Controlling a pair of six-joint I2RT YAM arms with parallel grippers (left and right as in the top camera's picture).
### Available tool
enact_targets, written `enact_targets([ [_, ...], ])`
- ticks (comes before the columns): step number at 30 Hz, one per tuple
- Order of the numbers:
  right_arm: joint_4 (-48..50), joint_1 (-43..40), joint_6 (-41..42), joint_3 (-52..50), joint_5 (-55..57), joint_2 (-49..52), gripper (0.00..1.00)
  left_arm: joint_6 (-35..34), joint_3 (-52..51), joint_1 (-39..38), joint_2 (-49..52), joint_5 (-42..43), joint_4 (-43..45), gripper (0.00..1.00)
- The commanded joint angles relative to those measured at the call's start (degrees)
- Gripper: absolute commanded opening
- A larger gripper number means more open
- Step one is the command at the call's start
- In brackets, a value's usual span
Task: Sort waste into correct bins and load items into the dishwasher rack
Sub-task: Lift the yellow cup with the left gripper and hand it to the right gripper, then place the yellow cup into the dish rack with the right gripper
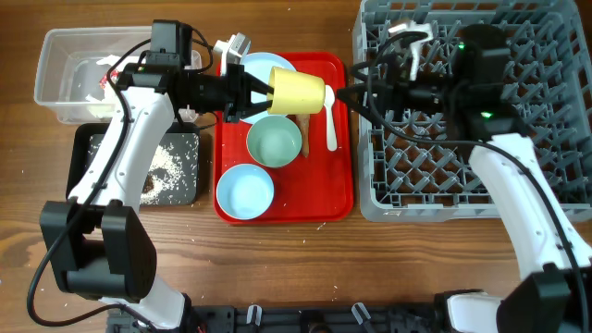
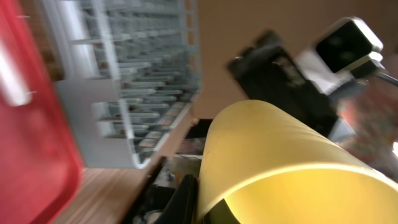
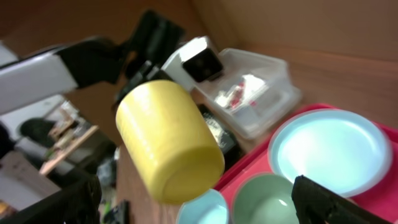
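Note:
My left gripper is shut on the rim of the small yellow cup and holds it on its side above the red tray. In the left wrist view the cup fills the lower right of the frame beside one finger of the left gripper. My right gripper is open and empty, just right of the cup's base, which shows in its wrist view. The pale blue plate, a green bowl, a blue bowl and the white spoon lie on the red tray.
The grey dishwasher rack stands at the right, under my right arm. The clear tub, holding red-and-white wrappers, is at the far left. The black tray with rice grains lies below it.

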Motion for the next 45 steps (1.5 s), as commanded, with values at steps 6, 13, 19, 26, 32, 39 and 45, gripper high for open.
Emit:
enact_targets([
  [6, 9.4, 7.5, 3.0, 0.9, -5.4, 3.5, 0.92, 0.3, 0.9, 0.2, -1.1, 10.4, 0.8, 0.04],
  [13, 13.2, 9.2, 4.5, 0.9, -5.0, 3.5, 0.79, 0.3, 0.9, 0.2, -1.1, 10.6, 0.8, 0.04],
  [19, 13.6, 9.2, 4.4, 0.9, -5.1, 3.5, 0.74, 0.3, 0.9, -1.1, -1.1, 10.6, 0.9, 0.04],
  [26, 13.6, 9.2, 4.5, 0.9, -5.0, 3.5, 0.43, 0.3, 0.9, -1.1, -1.1, 10.4, 0.9, 0.09],
  [32, 12.9, 5.0, 4.5, 0.9, -5.1, 3.5, 0.19, 0.4, 0.9, -0.1, -1.1, 10.4, 0.9, 0.24],
  [39, -3.5, -11.8, 2.9, 0.9, 9.0, 3.1, 0.16, 0.6, 0.9, 9.0, -1.1, -10.2, 0.9, 0.26],
  [45, -31.6, -11.1, -0.5, 5.5, 39.9, -5.9, 0.17, 0.6, 0.9, 9.3, -1.1, -38.7, -1.0, 0.28],
])
